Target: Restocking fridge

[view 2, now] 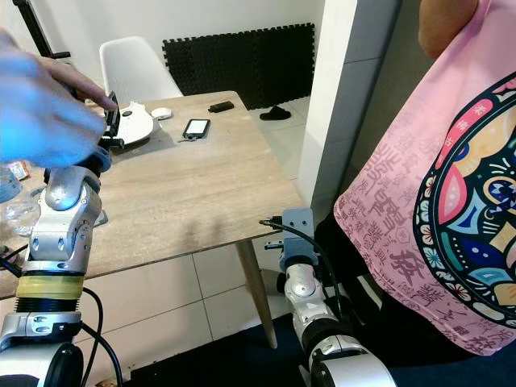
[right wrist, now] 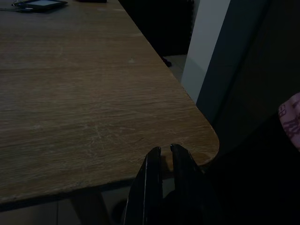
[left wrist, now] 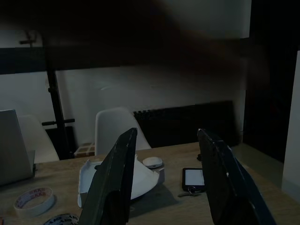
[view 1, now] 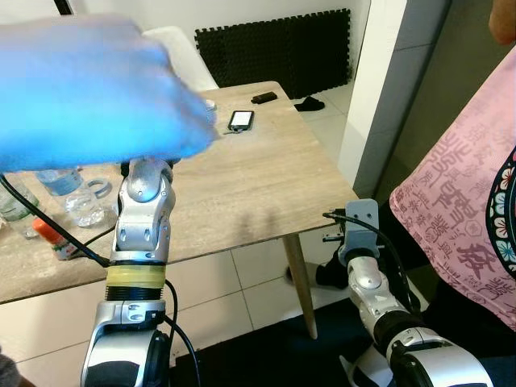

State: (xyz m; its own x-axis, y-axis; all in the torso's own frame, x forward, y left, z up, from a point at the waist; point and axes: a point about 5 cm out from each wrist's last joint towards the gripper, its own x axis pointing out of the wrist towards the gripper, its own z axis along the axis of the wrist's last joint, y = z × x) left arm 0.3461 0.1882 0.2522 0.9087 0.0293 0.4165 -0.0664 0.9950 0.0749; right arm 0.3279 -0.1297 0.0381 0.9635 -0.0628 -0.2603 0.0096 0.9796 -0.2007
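My left gripper point(left wrist: 166, 133) is raised above the wooden table point(view 1: 242, 185) with its two black fingers open and nothing between them. A person's blurred hand point(view 1: 89, 89) reaches in from the left and covers the gripper's wrist. Clear plastic bottles point(view 1: 63, 181) and a crumpled clear one point(view 1: 85, 211) lie on the table's left side, beside my left arm. My right gripper point(right wrist: 165, 150) is shut and empty, low by the table's near right corner point(right wrist: 206, 136).
A person in a pink printed shirt point(view 1: 468, 210) stands close on my right. A phone point(view 1: 241, 119), a white dish-like object point(view 2: 139, 122), a tape roll point(left wrist: 33, 199) and a laptop point(left wrist: 14, 145) lie on the table. A white chair point(view 2: 133, 68) and black foam mat point(view 1: 274, 48) stand behind.
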